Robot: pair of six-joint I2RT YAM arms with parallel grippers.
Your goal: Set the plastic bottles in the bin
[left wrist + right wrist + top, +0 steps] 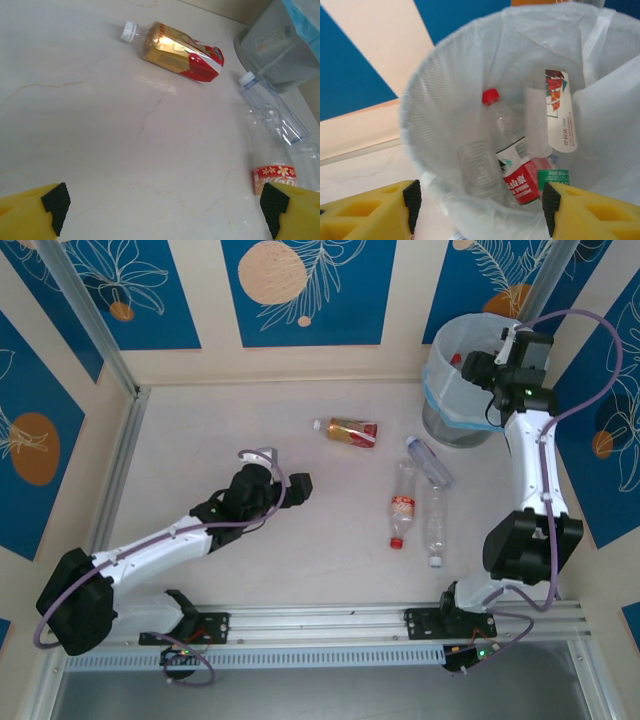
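At least 3 plastic bottles, a red-capped bottle [507,150] among them, are seen inside the bin [447,422]. The right gripper [480,205] is held above it, jaws apart and empty. 4 bottles are left on the table [200,440], the gold-labelled bottle [350,430] nearest the left gripper [295,485], which is spread wide and empty.
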